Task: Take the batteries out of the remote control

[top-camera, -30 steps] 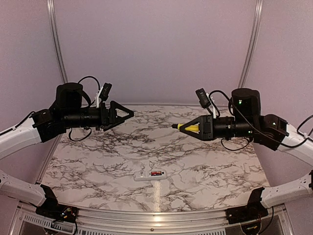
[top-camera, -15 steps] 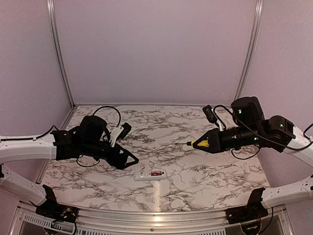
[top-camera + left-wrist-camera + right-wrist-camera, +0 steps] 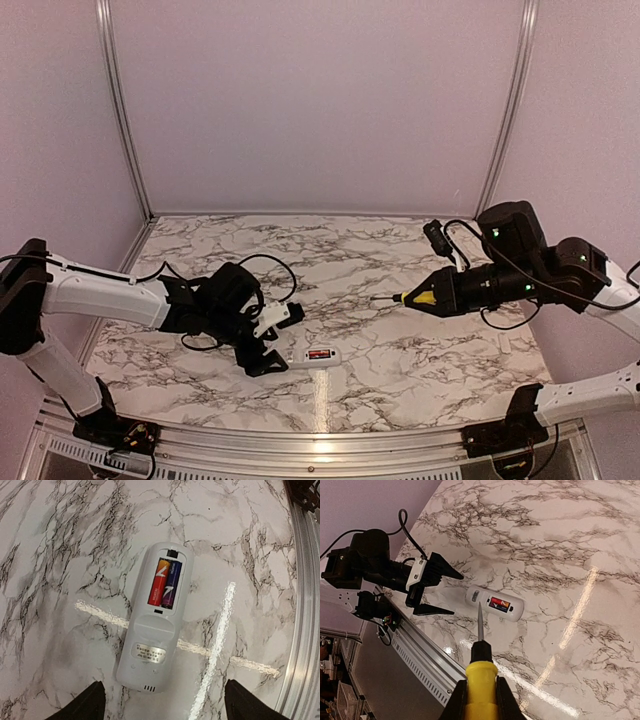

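The white remote control [image 3: 300,357] lies back up near the table's front edge, its battery recess open. Two batteries [image 3: 164,582] sit side by side in it, showing red and dark purple wrapping, also visible from the right wrist as batteries [image 3: 498,604]. My left gripper [image 3: 272,342] hangs low at the remote's left end, open, one finger to each side of that end without touching. In the left wrist view the remote control [image 3: 150,650] ends just ahead of the left gripper [image 3: 167,707]. My right gripper [image 3: 432,298] is shut on a yellow-handled screwdriver [image 3: 412,297], its tip aimed at the remote control [image 3: 480,596] from a distance.
A small white piece [image 3: 505,343] lies on the marble table at the right. A metal rail [image 3: 320,440] runs along the near edge, close in front of the remote. Pale walls with metal posts [image 3: 118,110] close in the back and sides.
My left arm has swung down from mid-air to the table and now brackets the remote's left end. The right arm has dropped slightly, still holding the screwdriver.
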`<state>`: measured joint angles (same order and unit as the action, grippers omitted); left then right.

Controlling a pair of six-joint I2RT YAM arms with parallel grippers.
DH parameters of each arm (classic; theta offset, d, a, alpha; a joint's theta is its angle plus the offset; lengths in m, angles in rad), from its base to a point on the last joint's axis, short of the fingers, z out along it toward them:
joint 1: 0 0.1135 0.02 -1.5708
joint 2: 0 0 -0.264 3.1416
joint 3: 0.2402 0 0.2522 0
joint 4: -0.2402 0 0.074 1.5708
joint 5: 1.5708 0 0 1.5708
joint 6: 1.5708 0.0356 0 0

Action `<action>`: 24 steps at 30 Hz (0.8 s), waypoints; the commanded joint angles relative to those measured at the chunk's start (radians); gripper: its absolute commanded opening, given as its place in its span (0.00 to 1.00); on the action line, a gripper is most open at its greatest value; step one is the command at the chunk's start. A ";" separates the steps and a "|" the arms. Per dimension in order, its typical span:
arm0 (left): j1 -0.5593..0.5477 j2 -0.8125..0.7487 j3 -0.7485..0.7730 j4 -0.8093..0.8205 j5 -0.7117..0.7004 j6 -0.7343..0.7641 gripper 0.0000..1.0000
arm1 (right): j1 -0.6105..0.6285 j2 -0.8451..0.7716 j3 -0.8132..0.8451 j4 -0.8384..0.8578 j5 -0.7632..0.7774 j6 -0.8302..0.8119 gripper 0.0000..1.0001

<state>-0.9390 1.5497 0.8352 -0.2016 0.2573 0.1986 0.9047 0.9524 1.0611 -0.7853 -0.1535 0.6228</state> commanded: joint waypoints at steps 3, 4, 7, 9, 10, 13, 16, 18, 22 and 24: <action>-0.005 0.081 0.063 -0.035 -0.037 0.199 0.85 | -0.006 -0.004 -0.003 -0.019 0.031 0.006 0.00; -0.005 0.098 0.071 -0.036 -0.039 0.210 0.85 | -0.006 0.000 -0.002 -0.019 0.033 0.005 0.00; -0.006 0.144 0.096 -0.040 -0.037 0.245 0.80 | -0.005 0.016 0.006 -0.020 0.033 -0.002 0.00; -0.007 0.157 0.099 -0.037 -0.036 0.269 0.78 | -0.006 0.031 0.016 -0.023 0.034 -0.007 0.00; -0.006 0.161 0.099 -0.034 -0.034 0.281 0.78 | -0.006 0.037 0.019 -0.026 0.033 -0.009 0.00; -0.007 0.184 0.110 -0.036 -0.020 0.307 0.77 | -0.005 0.053 0.027 -0.028 0.032 -0.018 0.00; -0.008 0.221 0.125 -0.039 -0.021 0.319 0.73 | -0.007 0.072 0.037 -0.029 0.029 -0.029 0.00; -0.008 0.242 0.132 -0.032 -0.016 0.319 0.69 | -0.007 0.087 0.045 -0.029 0.026 -0.037 0.00; -0.012 0.278 0.148 -0.029 -0.019 0.314 0.62 | -0.010 0.119 0.065 -0.028 0.017 -0.057 0.00; -0.015 0.290 0.153 -0.031 -0.018 0.318 0.57 | -0.010 0.138 0.077 -0.028 0.012 -0.066 0.00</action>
<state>-0.9440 1.8030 0.9668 -0.2226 0.2352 0.5014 0.9047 1.0649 1.0756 -0.8093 -0.1387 0.5892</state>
